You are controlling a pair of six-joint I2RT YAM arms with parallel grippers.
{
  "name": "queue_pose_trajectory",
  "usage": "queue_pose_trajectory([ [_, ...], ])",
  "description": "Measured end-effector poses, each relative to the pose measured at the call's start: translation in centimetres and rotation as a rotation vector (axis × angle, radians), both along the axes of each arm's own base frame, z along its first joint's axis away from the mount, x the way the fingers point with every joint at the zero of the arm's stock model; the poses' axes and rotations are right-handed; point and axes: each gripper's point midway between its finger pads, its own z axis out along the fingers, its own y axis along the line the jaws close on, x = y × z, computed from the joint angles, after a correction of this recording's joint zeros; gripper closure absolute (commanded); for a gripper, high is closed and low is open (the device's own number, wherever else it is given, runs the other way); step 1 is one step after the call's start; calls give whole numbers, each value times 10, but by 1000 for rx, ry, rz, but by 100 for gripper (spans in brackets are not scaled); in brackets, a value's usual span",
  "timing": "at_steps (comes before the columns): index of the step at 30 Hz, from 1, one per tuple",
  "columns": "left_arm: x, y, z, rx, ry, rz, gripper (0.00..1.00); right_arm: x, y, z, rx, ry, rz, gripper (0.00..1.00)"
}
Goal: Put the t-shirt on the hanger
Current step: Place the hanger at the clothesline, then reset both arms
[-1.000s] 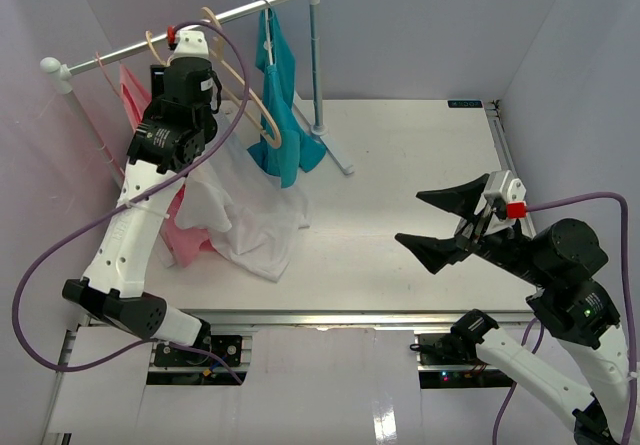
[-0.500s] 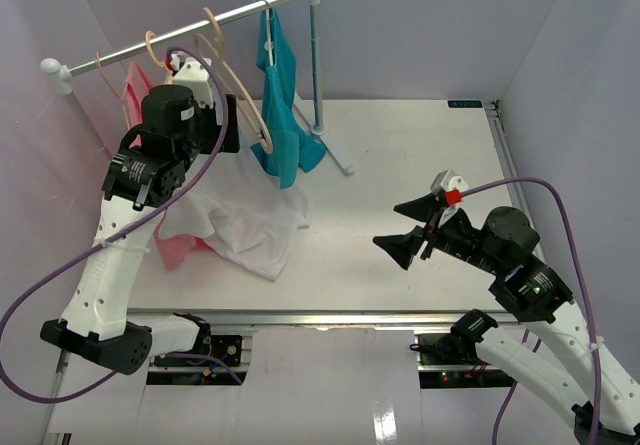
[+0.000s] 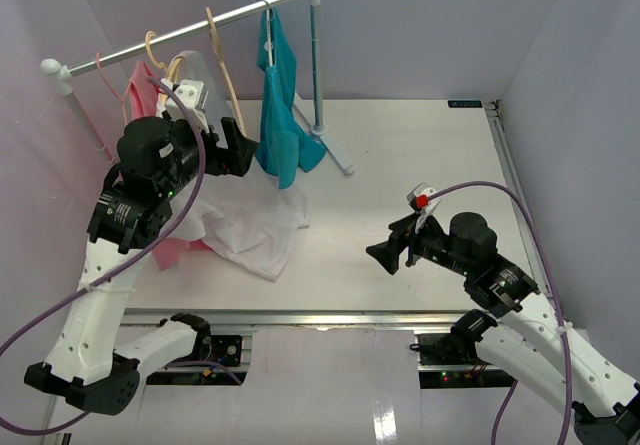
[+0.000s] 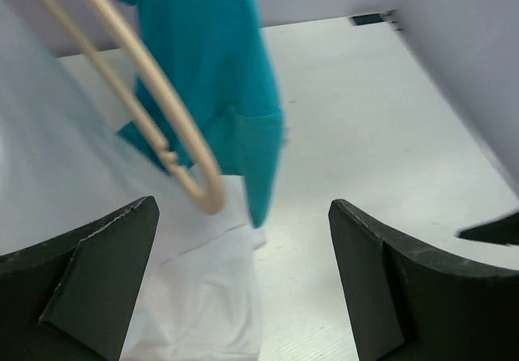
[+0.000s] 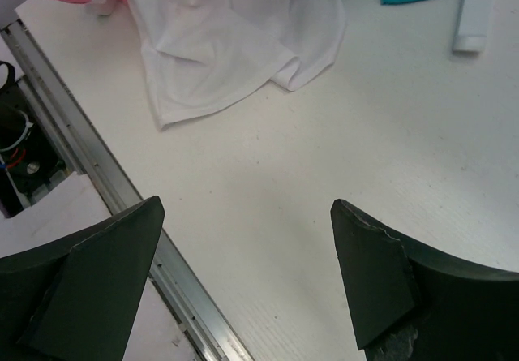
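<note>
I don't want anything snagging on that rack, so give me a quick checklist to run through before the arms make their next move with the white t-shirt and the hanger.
1. Left gripper open and empty: ok.
2. Right gripper open and empty: ok.
3. Hanger hooked over the rail: ok, seen in the top view.
4. T-shirt hanging free of the table: not ok, its lower part lies bunched there.
5. T-shirt's collar seated on the hanger: cannot tell, that area is blurred.
6. Bare table between the right gripper and the t-shirt: ok.
</note>
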Motion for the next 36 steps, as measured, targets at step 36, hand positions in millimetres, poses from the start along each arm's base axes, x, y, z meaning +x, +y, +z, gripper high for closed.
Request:
queue_pose_trajectory([
  [36, -100, -129, -181, -138, -44, -425, 2, 35, -44, -34, 33, 12, -371, 10],
])
